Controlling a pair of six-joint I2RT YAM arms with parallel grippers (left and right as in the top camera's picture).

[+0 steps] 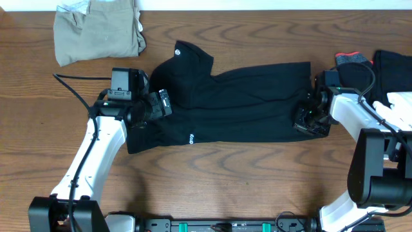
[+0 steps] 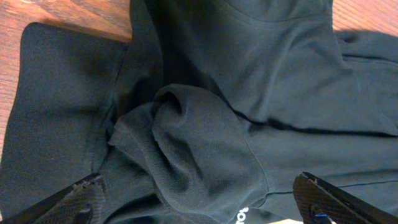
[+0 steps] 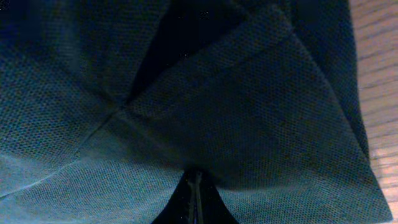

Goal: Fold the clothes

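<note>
Plainly, the black garment (image 1: 244,103) lies spread across the middle of the wooden table (image 1: 257,174), its long axis running from 9 to 3 o'clock in the overhead view. It has a small round white logo (image 1: 178,46) on the flap at its 11 o'clock corner and a bit of white print (image 1: 192,137) near its 7 o'clock edge. The left gripper (image 1: 164,103) hovers over the 9 o'clock end of the cloth with its jaws spread wide and nothing between them. Its wrist camera shows the two dark fingers (image 2: 74,199) at the bottom corners of the view and a bunched, smooth fold of the fabric lying loose between them. The right gripper (image 1: 308,119) sits at the garment's 3 o'clock edge with its jaws pressed tight together. In its own camera black fabric fills nearly the whole view and folds in around the fingertips (image 3: 194,199), so it appears to be pinching the hem, though the dim close-up makes the contact hard to confirm. A crumpled khaki garment (image 1: 96,32) rests at the table's 10 o'clock corner, well apart from the black one. At 2 o'clock lies a black piece with red-orange trim (image 1: 353,59), and just below it – toward 3 o'clock, behind the right arm – something white (image 1: 402,106) shows at the frame's edge.
</note>
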